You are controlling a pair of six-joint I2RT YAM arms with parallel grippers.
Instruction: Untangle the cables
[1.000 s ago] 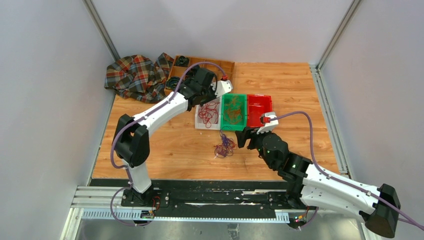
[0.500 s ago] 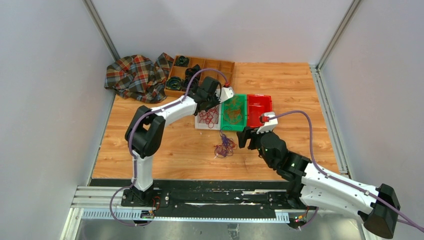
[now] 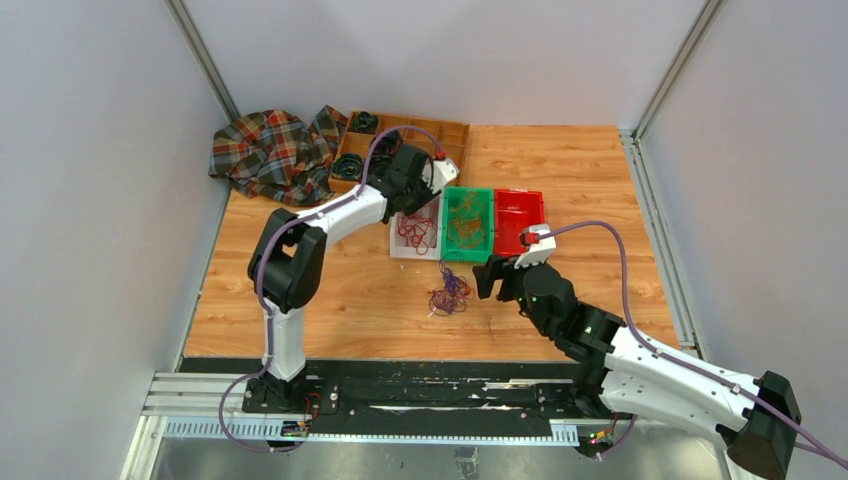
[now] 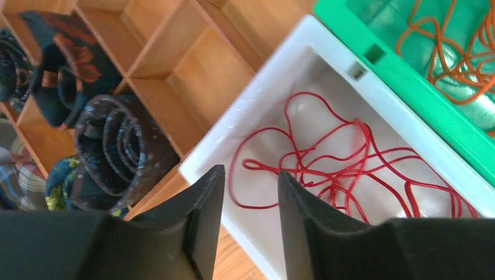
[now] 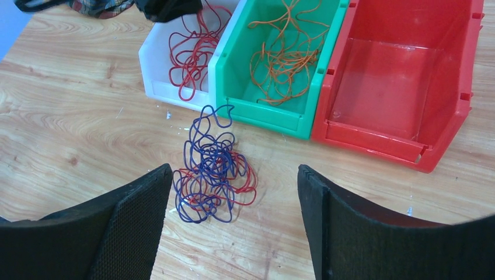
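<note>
A tangle of blue and red cables (image 5: 205, 166) (image 3: 449, 292) lies on the wooden table in front of the bins. My right gripper (image 5: 234, 169) (image 3: 487, 276) hovers open over it, fingers wide apart and empty. Loose red cables (image 4: 327, 169) (image 5: 190, 52) lie in the white bin (image 4: 233, 131) (image 3: 399, 245). Orange cables (image 5: 286, 55) (image 4: 461, 52) lie in the green bin (image 5: 230, 87) (image 3: 468, 250). My left gripper (image 4: 251, 173) (image 3: 430, 182) hangs over the white bin's back corner, its jaws apart with nothing between them.
An empty red bin (image 5: 397, 87) (image 3: 518, 218) stands to the right of the green one. Behind the bins is a wooden divided tray (image 4: 175, 58) (image 3: 455, 135) holding black coiled rolls (image 4: 111, 146). A plaid cloth (image 3: 270, 150) lies at the back left.
My left gripper was shut and its jaws have now parted; its wrist has drifted slightly back and left over the white bin. The right arm has barely moved.
</note>
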